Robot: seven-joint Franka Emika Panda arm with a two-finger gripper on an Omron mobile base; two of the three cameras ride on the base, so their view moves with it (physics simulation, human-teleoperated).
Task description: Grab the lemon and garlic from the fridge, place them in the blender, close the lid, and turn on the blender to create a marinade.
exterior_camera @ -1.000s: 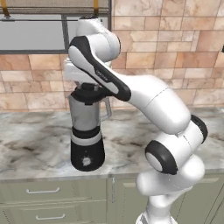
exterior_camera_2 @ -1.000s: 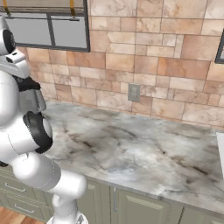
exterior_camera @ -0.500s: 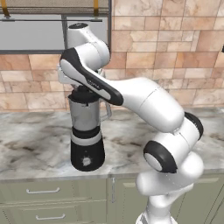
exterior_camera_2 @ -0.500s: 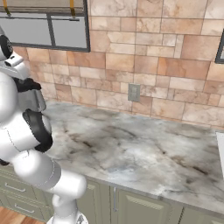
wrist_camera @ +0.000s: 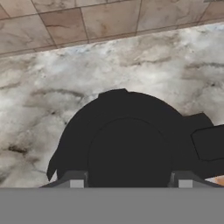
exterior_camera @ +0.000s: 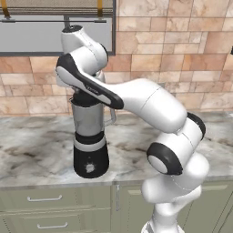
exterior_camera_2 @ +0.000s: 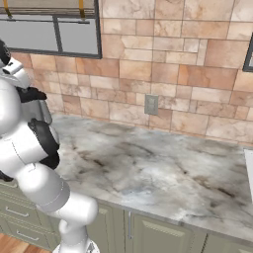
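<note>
In the left base view the blender (exterior_camera: 90,144) stands on the marble counter (exterior_camera: 36,150), near its front edge, with the white arm bent down over the jar top – the hand is hidden there. In the right base view the counter (exterior_camera_2: 163,173) runs beneath a wall outlet (exterior_camera_2: 151,105). In the hand view the gripper (wrist_camera: 130,180) sits narrowed around the black lid (wrist_camera: 127,140) – fingertips (wrist_camera: 75,180) flanking its knob

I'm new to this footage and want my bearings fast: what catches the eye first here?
The big white arm bends over the blender on the marbled counter, its gripper closed on the black lid at the jar's top. Behind runs a tan stone-tile wall with a grey outlet.
</note>
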